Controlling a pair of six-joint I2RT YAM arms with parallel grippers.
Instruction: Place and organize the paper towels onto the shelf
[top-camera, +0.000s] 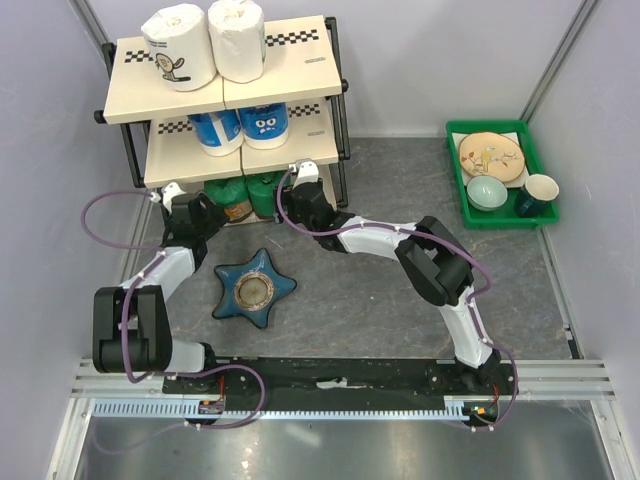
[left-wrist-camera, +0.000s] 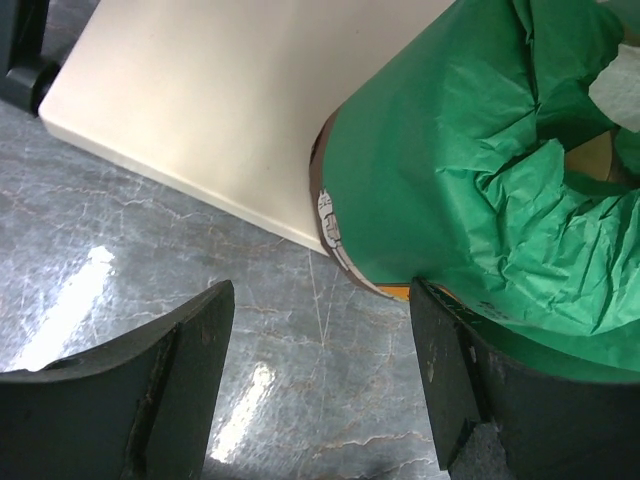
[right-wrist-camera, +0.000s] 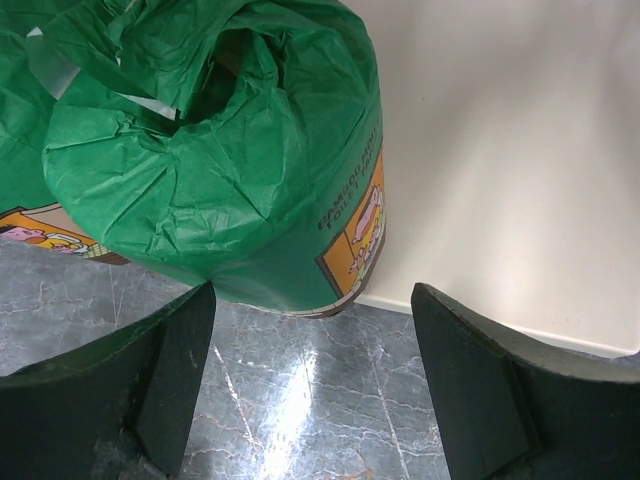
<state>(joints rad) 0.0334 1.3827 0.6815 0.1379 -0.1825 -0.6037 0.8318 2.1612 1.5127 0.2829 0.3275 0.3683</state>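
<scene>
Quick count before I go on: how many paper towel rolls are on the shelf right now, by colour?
On the shelf:
White rolls: 2, top tier
Blue rolls: 2, middle tier
Green rolls: 2, lowest level, partly hidden under the middle board
Total: 6

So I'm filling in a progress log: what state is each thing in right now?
White rolls, upright on the shelf top tier.
Blue rolls, on the middle tier.
Green rolls, at the bottom tier's front edge, ungripped.
Left end effector, open.
Right end effector, open.
Star dish, flat on the table.
Green tray, holding plate, bowl, cup.
</scene>
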